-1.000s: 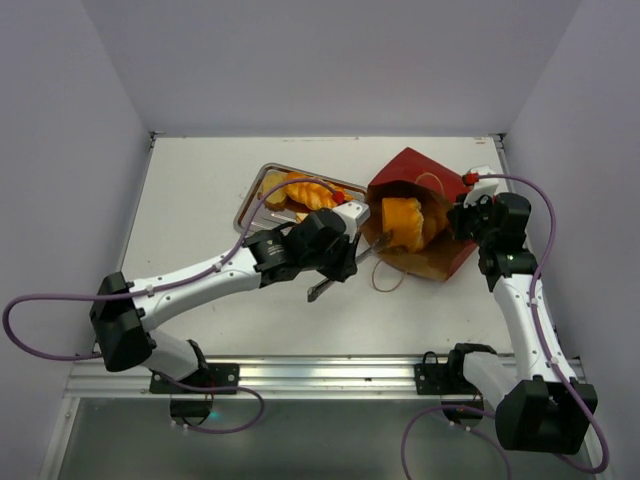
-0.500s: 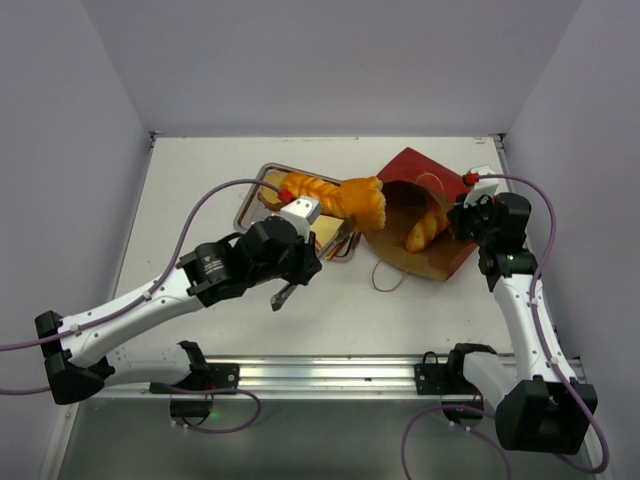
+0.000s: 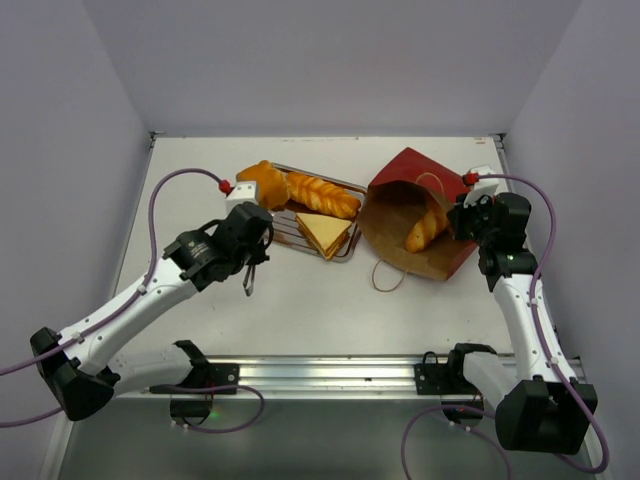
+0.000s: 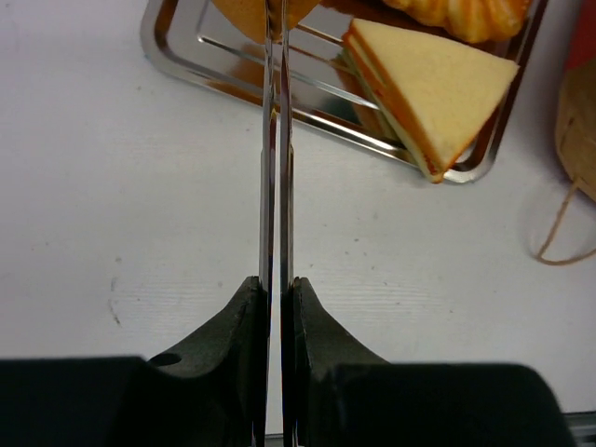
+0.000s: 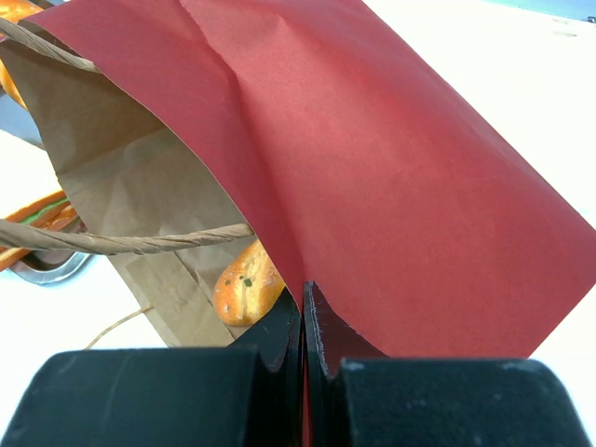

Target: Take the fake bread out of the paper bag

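Note:
The red paper bag (image 3: 415, 175) lies on its side, its mouth facing the metal tray (image 3: 346, 254). One long golden roll (image 3: 425, 230) lies inside it and also shows in the right wrist view (image 5: 245, 284). My right gripper (image 3: 456, 222) is shut on the bag's red wall (image 5: 391, 177). My left gripper (image 3: 258, 200) has thin blades that are nearly together. Its tips are on the round loaf (image 3: 262, 182) at the tray's far-left end, and the loaf also shows in the left wrist view (image 4: 242, 11). A braided roll (image 3: 322, 195) and a pale triangular slice (image 3: 325, 233) lie on the tray.
One of the bag's string handles (image 3: 385, 275) trails on the table in front of its mouth. White walls close in the table on the left, back and right. The tray rim (image 4: 186, 70) lies beneath my left blades.
My left gripper has carried the round loaf leftwards from the bag's mouth to the tray's far-left end. The right arm and the bag have not moved.

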Robot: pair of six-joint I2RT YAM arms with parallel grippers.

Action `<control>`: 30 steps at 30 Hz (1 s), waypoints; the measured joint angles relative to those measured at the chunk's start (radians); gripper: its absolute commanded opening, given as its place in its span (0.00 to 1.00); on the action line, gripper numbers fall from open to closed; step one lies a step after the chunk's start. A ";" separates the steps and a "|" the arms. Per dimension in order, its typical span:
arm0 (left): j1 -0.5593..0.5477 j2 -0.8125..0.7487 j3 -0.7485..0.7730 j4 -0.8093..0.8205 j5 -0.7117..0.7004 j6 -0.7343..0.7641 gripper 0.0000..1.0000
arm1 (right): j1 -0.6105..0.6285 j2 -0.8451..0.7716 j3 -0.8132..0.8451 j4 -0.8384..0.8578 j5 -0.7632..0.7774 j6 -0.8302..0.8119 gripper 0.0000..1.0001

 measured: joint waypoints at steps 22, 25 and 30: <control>0.097 0.090 -0.148 0.121 0.042 -0.118 0.00 | 0.000 0.000 0.000 0.000 0.000 0.000 0.00; 0.099 0.102 -0.154 0.140 0.049 -0.119 0.00 | 0.000 0.000 0.000 0.000 0.000 0.000 0.00; 0.109 0.116 -0.162 0.147 0.051 -0.121 0.00 | 0.000 0.000 0.000 0.000 0.000 0.000 0.00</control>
